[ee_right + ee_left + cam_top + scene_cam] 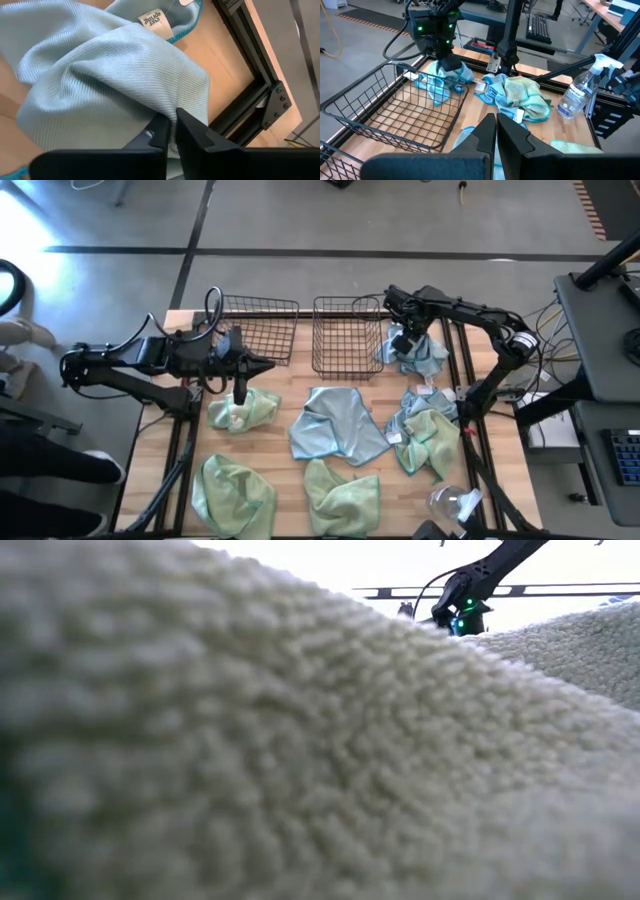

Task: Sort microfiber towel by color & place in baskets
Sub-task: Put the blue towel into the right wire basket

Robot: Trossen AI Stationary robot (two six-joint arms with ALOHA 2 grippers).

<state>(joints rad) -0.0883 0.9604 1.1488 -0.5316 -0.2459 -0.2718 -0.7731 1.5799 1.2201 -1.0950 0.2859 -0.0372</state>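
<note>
Two arms | R fingers clamped on blue towel (by basket) | L fingers together, empty

High view straight down; low view pressed against green towel; wrist views close, forward-facing.

A blurred green towel fills the low view, hiding the table.

**A robotics lab or workshop**

A wooden table on a black metal frame stands on a grey concrete floor marked with dark tape lines. Right of it, desks carry a keyboard and loose cables.
</note>
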